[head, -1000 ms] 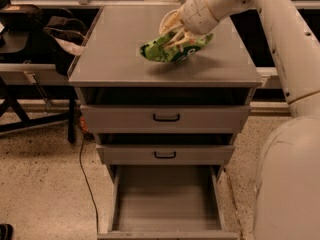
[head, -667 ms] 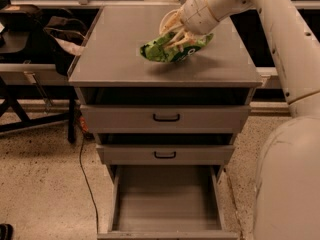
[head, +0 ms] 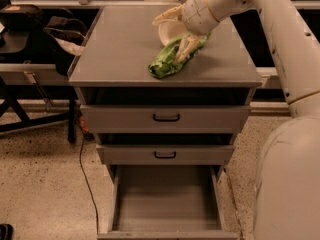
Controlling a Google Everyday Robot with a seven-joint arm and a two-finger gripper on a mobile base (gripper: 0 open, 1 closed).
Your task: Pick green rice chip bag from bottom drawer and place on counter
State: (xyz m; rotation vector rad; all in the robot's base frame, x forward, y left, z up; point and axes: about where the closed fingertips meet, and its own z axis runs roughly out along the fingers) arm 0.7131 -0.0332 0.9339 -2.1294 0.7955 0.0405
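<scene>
1. The gripper (head: 177,36) is spread open. Hangs over the back right part of the counter (head: 120,44), upper middle of the frame, blending in with the pale stuff under it.
2. Covers the upper right end of the green rice chip bag (head: 167,64), so no seeing that part. Only the lower left end pokes out clear.
3. As for the bag: lying on the counter, right of centre, slanting from upper right down to lower left, low end near the front edge but not over it. Touching the gripper or just under it, can't say which.
4. Cream bowl (head: 167,33) mostly hidden behind the gripper, just a curved bit showing right above the bag.
5. Arm (head: 280,29) cut off by the top and right edges of the frame.
6. Bottom drawer (head: 167,199) pulled out at the bottom of the frame, front clipped by the lower edge, plain grey floor showing, well below the bag.
</scene>
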